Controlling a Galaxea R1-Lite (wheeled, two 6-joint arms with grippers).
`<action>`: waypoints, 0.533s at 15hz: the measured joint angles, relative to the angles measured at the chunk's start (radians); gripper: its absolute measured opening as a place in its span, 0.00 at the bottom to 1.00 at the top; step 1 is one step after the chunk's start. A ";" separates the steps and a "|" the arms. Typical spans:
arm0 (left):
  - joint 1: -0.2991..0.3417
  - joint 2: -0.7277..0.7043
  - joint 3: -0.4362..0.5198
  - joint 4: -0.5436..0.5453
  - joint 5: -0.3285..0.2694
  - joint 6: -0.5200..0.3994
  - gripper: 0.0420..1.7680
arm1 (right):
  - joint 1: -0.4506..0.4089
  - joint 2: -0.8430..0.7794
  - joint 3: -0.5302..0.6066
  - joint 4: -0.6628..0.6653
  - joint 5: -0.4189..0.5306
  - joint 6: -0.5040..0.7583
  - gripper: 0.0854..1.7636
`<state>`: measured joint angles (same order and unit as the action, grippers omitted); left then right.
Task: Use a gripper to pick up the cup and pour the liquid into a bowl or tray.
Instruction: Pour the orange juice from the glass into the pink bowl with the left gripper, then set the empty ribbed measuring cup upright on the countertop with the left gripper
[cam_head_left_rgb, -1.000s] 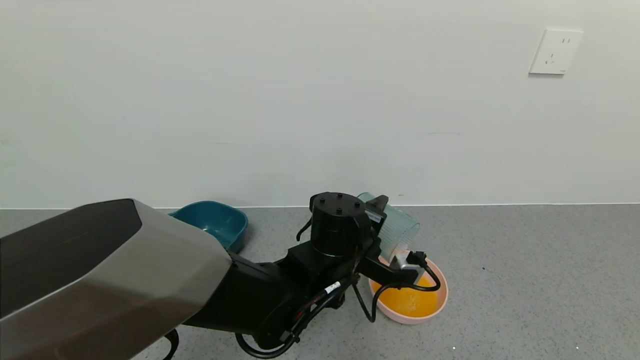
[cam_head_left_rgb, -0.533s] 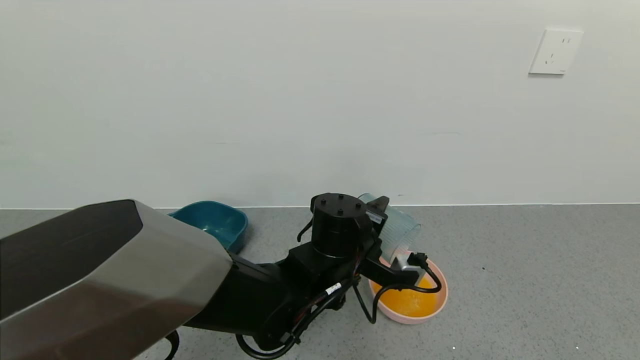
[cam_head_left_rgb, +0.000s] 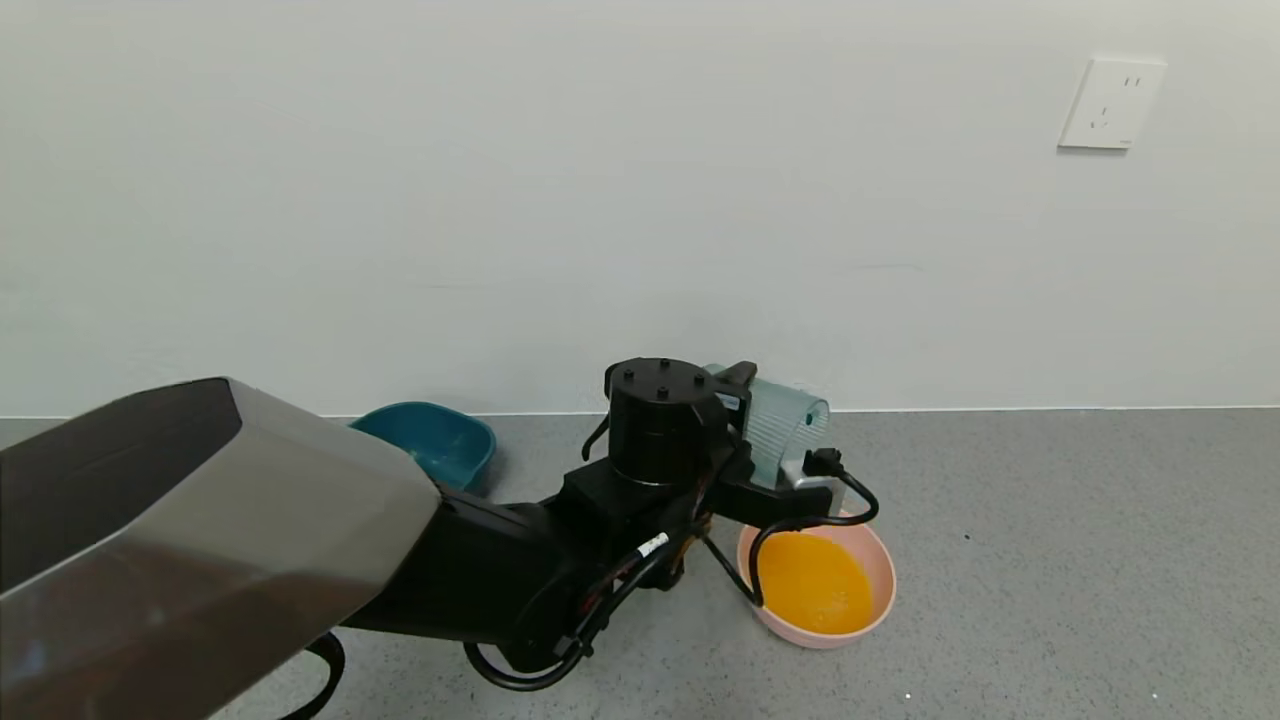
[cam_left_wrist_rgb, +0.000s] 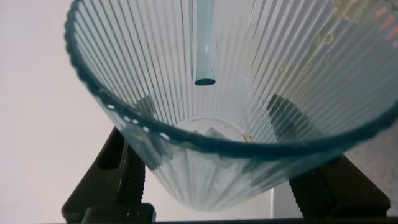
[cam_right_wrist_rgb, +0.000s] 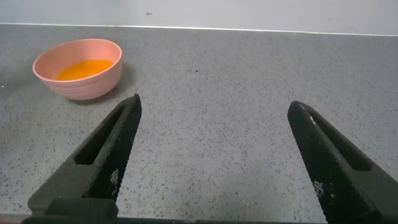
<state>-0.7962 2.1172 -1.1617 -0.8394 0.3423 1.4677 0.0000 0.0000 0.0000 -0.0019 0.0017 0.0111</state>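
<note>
My left gripper (cam_head_left_rgb: 772, 432) is shut on the ribbed blue-green cup (cam_head_left_rgb: 792, 422) and holds it on its side above the far rim of the pink bowl (cam_head_left_rgb: 884, 572). In the left wrist view the cup (cam_left_wrist_rgb: 155, 62) fills the picture and looks empty, with a black finger (cam_left_wrist_rgb: 129, 180) pressed on each side. The orange liquid (cam_head_left_rgb: 812, 582) lies in the bowl. My right gripper (cam_right_wrist_rgb: 217, 155) is open and empty above the table, well away from the bowl (cam_right_wrist_rgb: 81, 88), which shows with the liquid (cam_right_wrist_rgb: 84, 68) in it.
A dark teal tub (cam_head_left_rgb: 432, 445) stands against the wall behind the left arm. The white wall runs just behind the cup. Grey speckled table top stretches to the right of the bowl. A wall socket (cam_head_left_rgb: 1110, 103) is high on the right.
My left gripper has lifted the cup up and slightly back from the bowl, and the cup's mouth has tipped up towards level. More of the bowl and liquid now shows.
</note>
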 joint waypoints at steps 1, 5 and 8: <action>0.003 0.000 -0.010 0.003 0.011 -0.070 0.72 | 0.000 0.000 0.000 0.000 0.000 0.000 0.97; 0.020 -0.003 -0.032 0.013 0.044 -0.270 0.72 | 0.000 0.000 0.000 0.000 0.000 0.000 0.97; 0.031 -0.004 -0.020 0.013 0.047 -0.481 0.72 | 0.000 0.000 0.000 0.000 -0.001 0.000 0.97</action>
<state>-0.7649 2.1134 -1.1815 -0.8260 0.3891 0.9866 0.0000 0.0000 0.0000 -0.0019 0.0009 0.0115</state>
